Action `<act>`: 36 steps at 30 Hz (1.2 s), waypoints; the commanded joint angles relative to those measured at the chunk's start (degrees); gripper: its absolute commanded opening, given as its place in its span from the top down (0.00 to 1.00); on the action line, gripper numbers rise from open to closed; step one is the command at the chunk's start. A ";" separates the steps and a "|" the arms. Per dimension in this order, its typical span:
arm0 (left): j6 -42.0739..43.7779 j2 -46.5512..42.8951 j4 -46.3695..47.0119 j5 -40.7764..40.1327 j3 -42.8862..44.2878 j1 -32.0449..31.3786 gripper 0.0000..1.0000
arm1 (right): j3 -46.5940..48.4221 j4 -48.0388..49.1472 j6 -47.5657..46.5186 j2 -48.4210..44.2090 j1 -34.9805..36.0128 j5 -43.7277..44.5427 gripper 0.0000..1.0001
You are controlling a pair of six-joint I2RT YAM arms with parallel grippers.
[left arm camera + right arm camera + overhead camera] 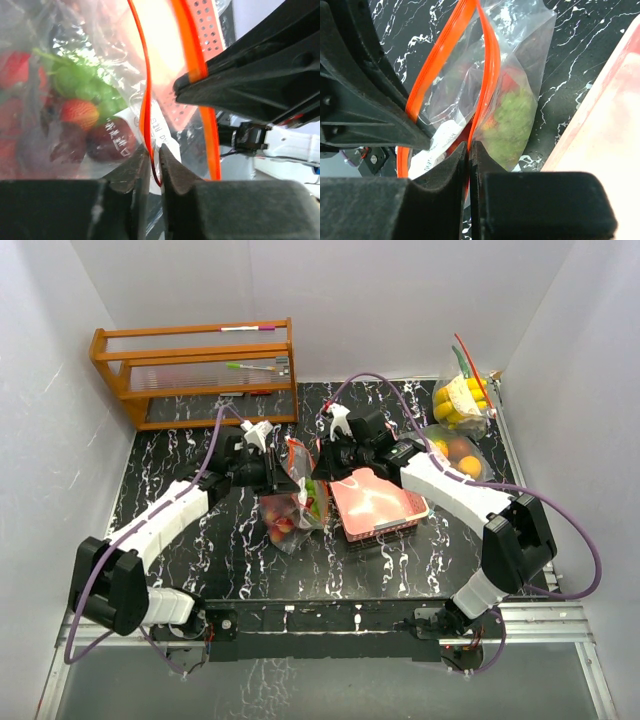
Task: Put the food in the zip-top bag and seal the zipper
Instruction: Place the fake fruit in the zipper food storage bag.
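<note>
A white label (150,125) inside the zip-top bag (293,510) is carrying dark print, too blurred to read. The bag is clear crinkled film with an orange zipper strip (145,100), its two tracks standing apart. It is holding the food: glossy red berries (79,112), a bunch of green grapes and a dark purple plum (107,140). The bag is hanging between both arms over the black, white-veined worktop (200,540), just left of the pink perforated tray (378,502). The left jaws are pinching one zipper track. The right jaws are pressing together on the zipper.
</note>
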 commanded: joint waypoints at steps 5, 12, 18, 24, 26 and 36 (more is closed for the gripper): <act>5.68 -0.44 1.30 4.88 7.32 -0.24 0.38 | 3.51 -2.93 -3.16 -1.43 -0.49 4.89 0.79; 12.18 -1.72 -6.41 3.31 11.37 1.27 0.03 | 3.91 -4.55 -5.08 -4.13 -0.60 10.58 0.69; 10.48 0.22 -1.90 -0.08 9.92 6.05 0.03 | 4.59 -7.15 -7.46 -5.96 -1.74 15.95 0.55; 9.99 2.93 3.31 1.80 10.45 9.58 0.03 | 5.09 -5.41 -7.29 -9.50 -6.50 14.66 0.03; 9.71 5.06 5.18 2.36 11.03 10.13 0.03 | 6.23 -5.07 -7.68 -8.25 -7.14 14.34 0.02; 8.91 8.05 8.49 5.06 10.74 11.27 0.11 | 11.23 -0.57 -4.54 2.80 -7.89 5.10 0.02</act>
